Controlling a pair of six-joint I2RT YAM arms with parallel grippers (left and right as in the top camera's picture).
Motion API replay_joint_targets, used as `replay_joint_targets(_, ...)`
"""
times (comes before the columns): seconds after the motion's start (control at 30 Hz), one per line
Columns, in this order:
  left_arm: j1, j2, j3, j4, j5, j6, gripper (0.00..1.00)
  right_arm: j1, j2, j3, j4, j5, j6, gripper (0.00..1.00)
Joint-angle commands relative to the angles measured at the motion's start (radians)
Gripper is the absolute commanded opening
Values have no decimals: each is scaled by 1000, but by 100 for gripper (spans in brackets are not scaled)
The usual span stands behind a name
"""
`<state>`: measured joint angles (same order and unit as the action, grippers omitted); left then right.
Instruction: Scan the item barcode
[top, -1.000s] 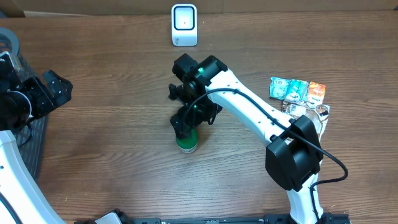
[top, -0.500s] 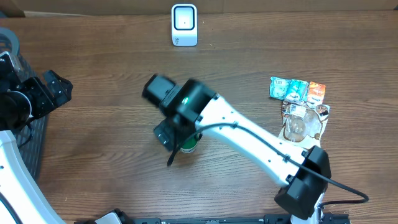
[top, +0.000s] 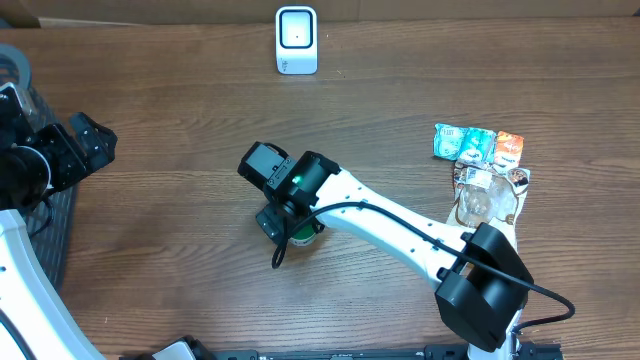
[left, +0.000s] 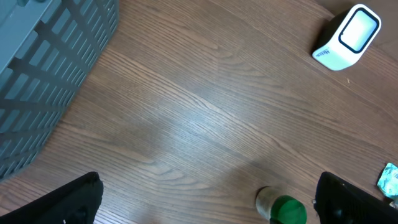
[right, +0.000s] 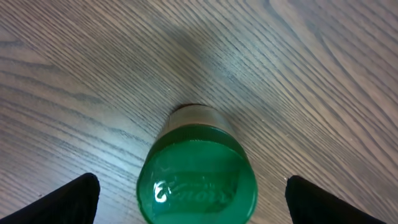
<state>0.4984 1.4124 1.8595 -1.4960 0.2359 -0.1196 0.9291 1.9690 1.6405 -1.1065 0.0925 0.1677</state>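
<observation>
The item is a small jar with a green lid (right: 198, 177), upright on the wooden table; no barcode shows on it. In the overhead view the jar (top: 301, 237) is mostly hidden under my right wrist. My right gripper (right: 193, 202) is open and straddles the lid, with a gap between the lid and each finger. The white scanner (top: 296, 40) stands at the table's far edge. My left gripper (left: 208, 205) is open and holds nothing, hovering at the left (top: 92, 143). In its view the jar (left: 283, 209) sits near its right finger and the scanner (left: 348, 36) is at the top right.
A grey slatted basket (left: 43, 62) lies at the left edge of the table. Several snack packets (top: 480, 148) and a clear wrapper (top: 485, 198) lie at the right. The right arm's white links (top: 400, 225) stretch from the front right to the jar.
The right wrist has swung from behind the jar round to its left. The jar and the left arm have not moved.
</observation>
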Motion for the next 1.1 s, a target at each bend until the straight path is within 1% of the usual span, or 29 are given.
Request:
replay_joint_targets(0.0, 2, 2, 12, 2, 8, 19, 100, -7, -9, -34, 27, -4, -30, 92)
replay_joint_targets(0.17, 2, 2, 12, 1, 8, 19, 99, -10, -9, -82, 57, -3, -46, 86)
replay_joint_targets(0.47, 2, 2, 12, 2, 8, 19, 100, -10, -9, -84, 84, 0, -69, 81)
replay_joint_targets(1.07, 2, 2, 12, 1, 8, 19, 100, -16, 12, -84, 84, 0, -72, 80)
